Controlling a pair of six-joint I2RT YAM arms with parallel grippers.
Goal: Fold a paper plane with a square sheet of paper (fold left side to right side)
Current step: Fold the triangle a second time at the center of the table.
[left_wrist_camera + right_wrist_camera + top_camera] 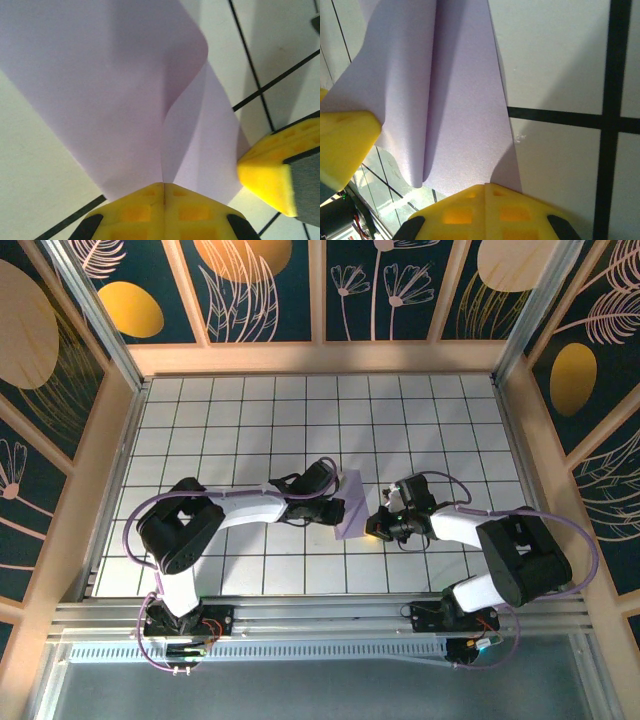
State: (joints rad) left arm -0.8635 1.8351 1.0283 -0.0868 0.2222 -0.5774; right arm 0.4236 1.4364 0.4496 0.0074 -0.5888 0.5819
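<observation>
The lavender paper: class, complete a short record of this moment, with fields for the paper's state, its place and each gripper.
Paper: sheet of paper, lavender, partly folded, one flap curling over
Place: middle of the tiled table, between the two grippers
Left gripper: shut, pinching the sheet where its crease runs in
Right gripper: shut, appears to pinch another edge of the sheet
Plane: not yet formed

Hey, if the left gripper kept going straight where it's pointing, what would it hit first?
The square sheet of paper: the left gripper is shut on its edge and the sheet lies straight ahead. The right gripper sits off to the side; depth beyond is unclear.
</observation>
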